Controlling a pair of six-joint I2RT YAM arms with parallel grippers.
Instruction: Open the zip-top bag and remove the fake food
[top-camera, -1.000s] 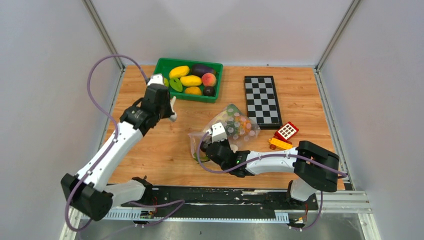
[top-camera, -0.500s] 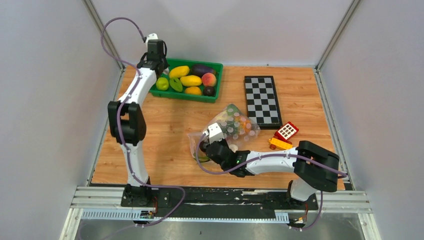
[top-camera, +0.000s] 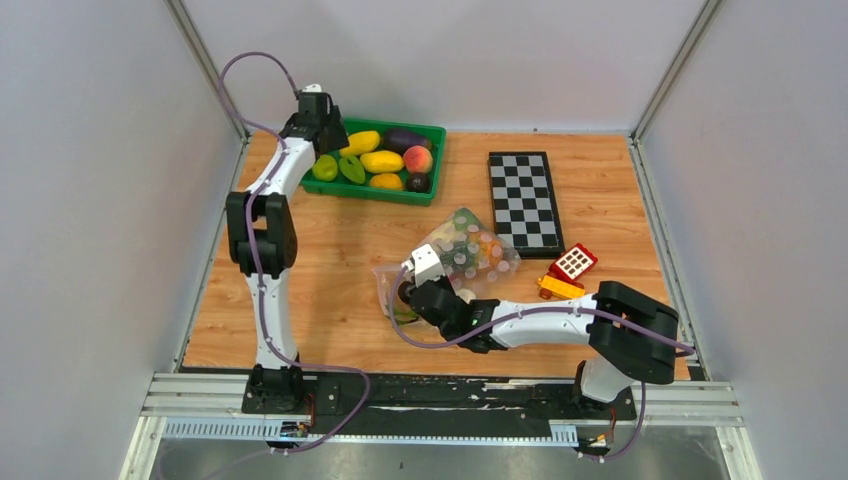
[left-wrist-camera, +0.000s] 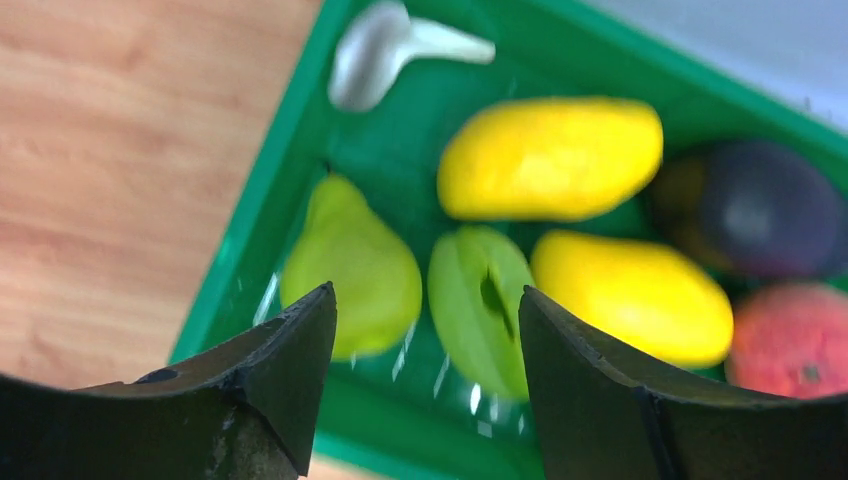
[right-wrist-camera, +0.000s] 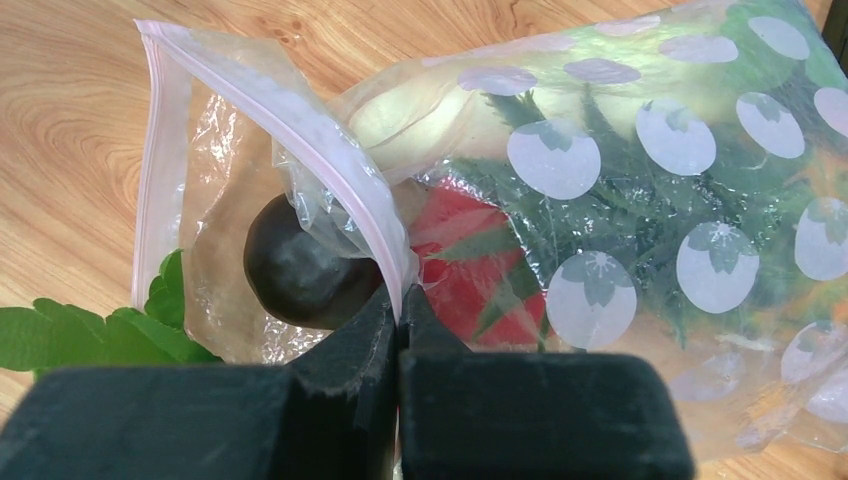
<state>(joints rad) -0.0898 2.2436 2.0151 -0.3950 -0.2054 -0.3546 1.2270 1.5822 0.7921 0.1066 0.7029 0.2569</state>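
The zip-top bag (top-camera: 465, 250) lies mid-table, clear with pale dots. My right gripper (right-wrist-camera: 400, 305) is shut on its pink zip strip (right-wrist-camera: 330, 150), holding the mouth up. Inside the bag (right-wrist-camera: 620, 170) show a red apple (right-wrist-camera: 470, 270), green leaves and a dark round piece (right-wrist-camera: 300, 265). A leafy green piece (right-wrist-camera: 90, 330) lies at the bag's mouth. My left gripper (left-wrist-camera: 425, 300) hangs open and empty over the green bin (top-camera: 385, 192), above a green pear (left-wrist-camera: 350, 265). A white mushroom (left-wrist-camera: 385, 55) lies in the bin's corner.
The bin also holds yellow fruits (top-camera: 380, 160), a purple eggplant (top-camera: 403, 138) and a peach (top-camera: 418, 158). A chessboard (top-camera: 522, 200) lies at the back right. A red-yellow toy block car (top-camera: 565, 272) sits beside the right arm. Grey walls enclose the table.
My left arm swung from mid-table to the bin carrying the white mushroom, then opened; the mushroom now lies in the bin. The right gripper kept its hold on the bag.
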